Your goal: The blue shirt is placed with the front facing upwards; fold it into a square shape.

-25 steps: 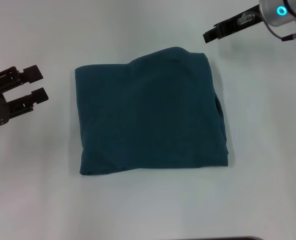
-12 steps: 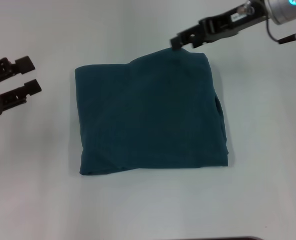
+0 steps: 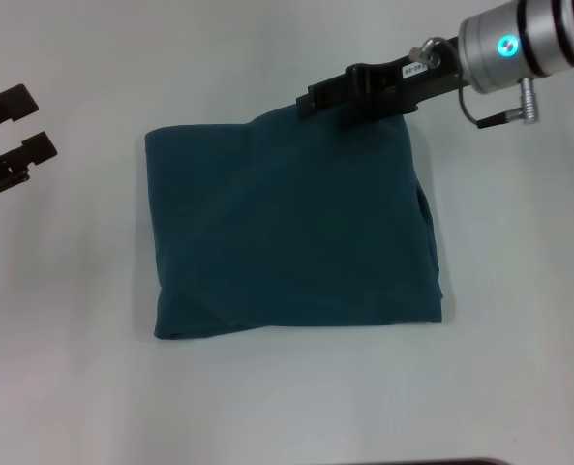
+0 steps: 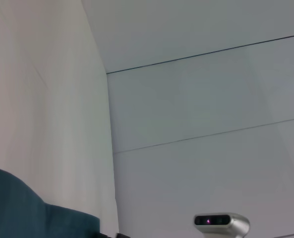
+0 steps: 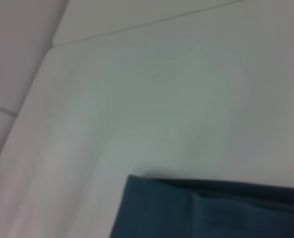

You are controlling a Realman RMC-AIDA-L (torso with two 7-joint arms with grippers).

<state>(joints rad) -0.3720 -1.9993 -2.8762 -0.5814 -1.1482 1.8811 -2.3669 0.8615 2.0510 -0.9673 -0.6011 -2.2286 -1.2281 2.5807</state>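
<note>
Head view is showing us the blue shirt (image 3: 291, 228) lying folded into a rough square in the middle of the white table (image 3: 287, 397), its edges fairly straight except for a raised bump along the far edge. Our right gripper (image 3: 311, 100) is reaching in from the far right and sitting over that far edge, right of its middle; we cannot tell whether its fingers are gripping the cloth. Our left gripper (image 3: 23, 123) is waiting at the left border, well apart from the shirt, its two fingers spread with a clear gap between them. Bare tabletop is lying on all four sides of the shirt, wider on the left and right than on the near side.
</note>
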